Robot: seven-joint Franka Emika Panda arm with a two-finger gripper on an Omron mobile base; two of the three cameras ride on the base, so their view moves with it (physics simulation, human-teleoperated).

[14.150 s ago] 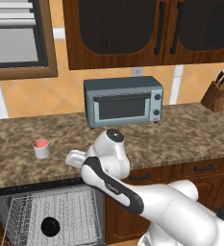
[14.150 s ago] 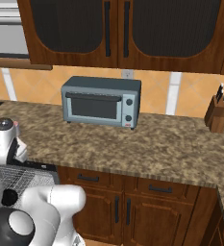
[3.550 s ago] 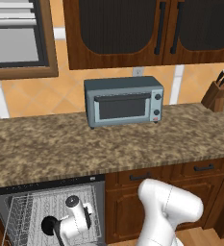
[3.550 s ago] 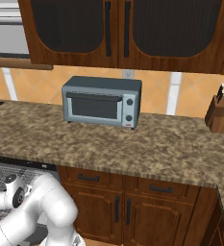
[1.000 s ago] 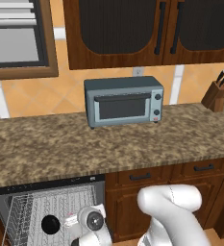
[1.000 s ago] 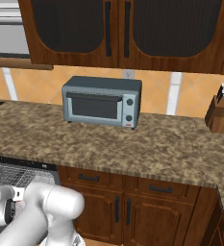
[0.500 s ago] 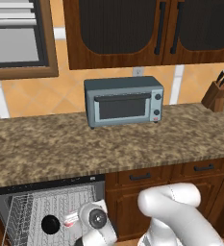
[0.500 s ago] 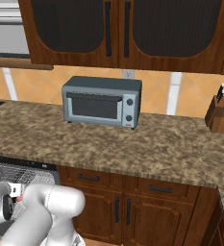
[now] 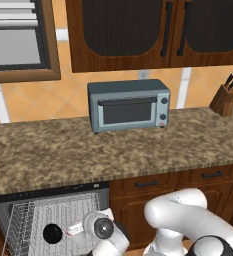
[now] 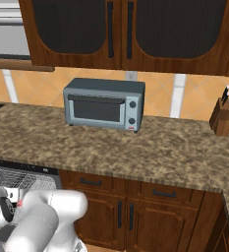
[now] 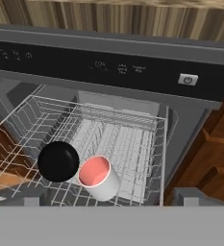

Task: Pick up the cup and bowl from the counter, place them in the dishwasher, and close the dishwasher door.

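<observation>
The dishwasher point(image 11: 132, 72) stands open under the counter point(image 9: 118, 150), its black control strip running across the top of the hand view and its white wire rack point(image 11: 108, 129) pulled into sight below. Inside the rack, the bowl point(image 11: 58, 161) and the cup point(image 11: 99, 178) sit side by side, touching or nearly so. The bowl is all black and lies to the left of the cup. The cup stands roughly upright, tipped a little, its pink-red inside facing the camera. Both rest in the near part of the rack, ahead of and below the hand.

The fingers themselves cannot be made out in the hand view, so whether they are spread or pressed together cannot be told. Nothing sits between the camera and the two dishes.

In the left base view the arm bends low in front of the cabinet drawers point(image 9: 148, 184), its wrist beside the right edge of the rack, with the bowl point(image 9: 52, 233) just to the wrist's left and a sliver of the cup point(image 9: 74, 229) between them. On the counter above stand a grey toaster oven point(image 9: 129, 105) and, far to the right, a knife block point(image 9: 227, 97).
</observation>
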